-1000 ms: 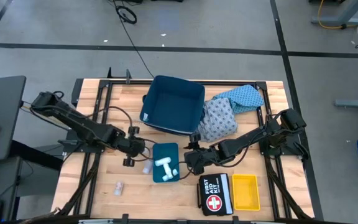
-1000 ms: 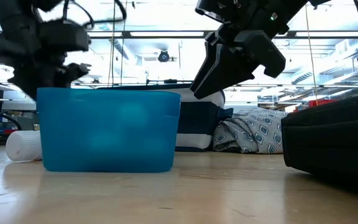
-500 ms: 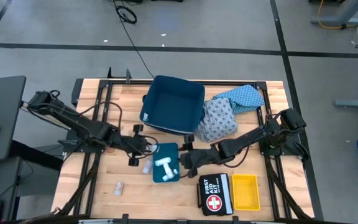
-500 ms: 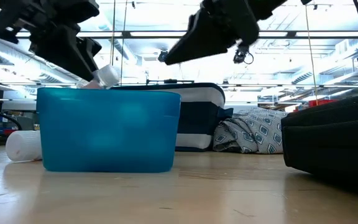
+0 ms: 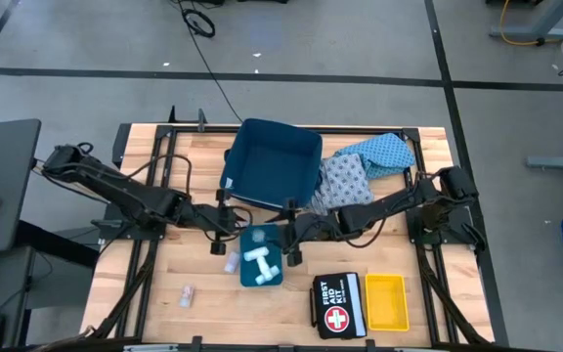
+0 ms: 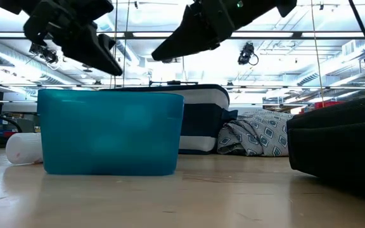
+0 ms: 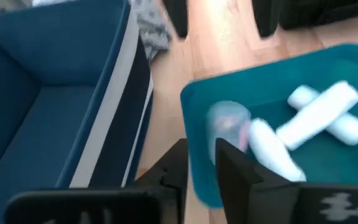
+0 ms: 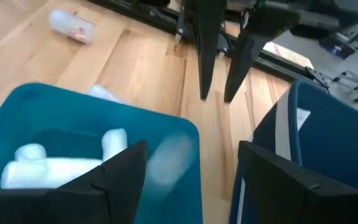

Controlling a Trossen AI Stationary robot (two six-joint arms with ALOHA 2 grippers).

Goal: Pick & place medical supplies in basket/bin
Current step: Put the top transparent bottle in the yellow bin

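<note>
A small teal bin [image 5: 260, 256] holds white rolls [image 5: 260, 260], two of them lying crossed [image 7: 322, 115] and a third [image 7: 269, 149] beside them. My left gripper [image 5: 234, 223] hangs nearly closed over the bin's far-left corner. Just off its fingertips, a blurred white roll [image 7: 229, 119] shows over the bin's inside near the rim [image 8: 171, 158], touched by nothing. My right gripper [image 5: 288, 237] is open and empty above the bin's far-right corner, facing the left gripper [image 8: 221, 93]. Two patterned cloth garments [image 5: 345, 186] [image 5: 384, 152] lie against the navy bin [image 5: 272, 164].
One roll [image 5: 231, 262] lies on the wood just left of the teal bin, and a small labelled one [image 5: 187, 292] lies nearer the left near corner. A black first aid kit [image 5: 336, 303] and a yellow tray [image 5: 384, 301] sit at the near edge. The navy bin stands right behind both grippers.
My left gripper carried a small white roll rightward and upward to the teal bin's far-left corner and let it go; the roll now drops blurred into the bin. My right gripper rose and moved toward the far edge and slightly left, staying open.
</note>
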